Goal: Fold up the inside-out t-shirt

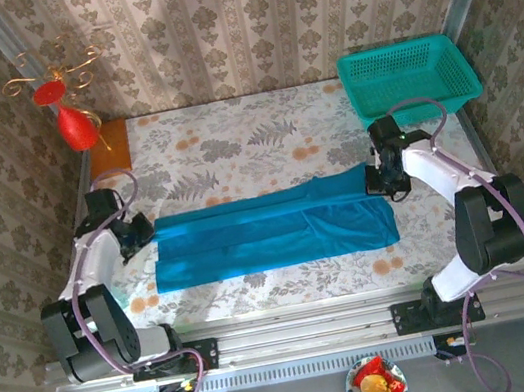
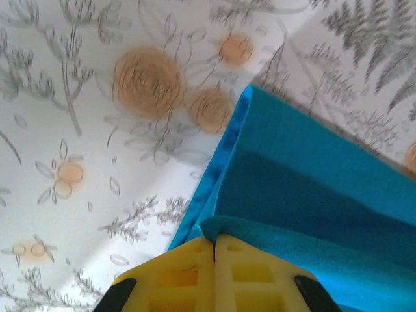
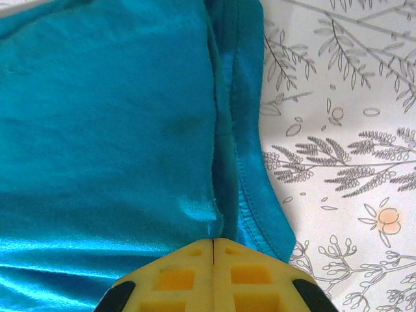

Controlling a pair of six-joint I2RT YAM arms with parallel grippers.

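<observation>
The inside-out t-shirt (image 1: 269, 235) lies as a long bright blue band across the floral tablecloth, folded lengthwise. My left gripper (image 1: 143, 229) is at the band's far left corner. In the left wrist view its yellow fingers (image 2: 188, 273) are shut on a small bulge of the t-shirt (image 2: 312, 188), the left gripper (image 2: 214, 242) pinching that fold. My right gripper (image 1: 377, 182) is at the far right corner. In the right wrist view the right gripper (image 3: 213, 242) is shut where a seam of the t-shirt (image 3: 110, 130) runs between the pads, beside the hemmed edge.
A teal mesh basket (image 1: 407, 77) stands at the back right, just beyond the right arm. A red ornament (image 1: 75, 125) and an orange-brown board (image 1: 108, 142) are at the back left. The floral tablecloth (image 1: 234, 150) lies bare behind the shirt.
</observation>
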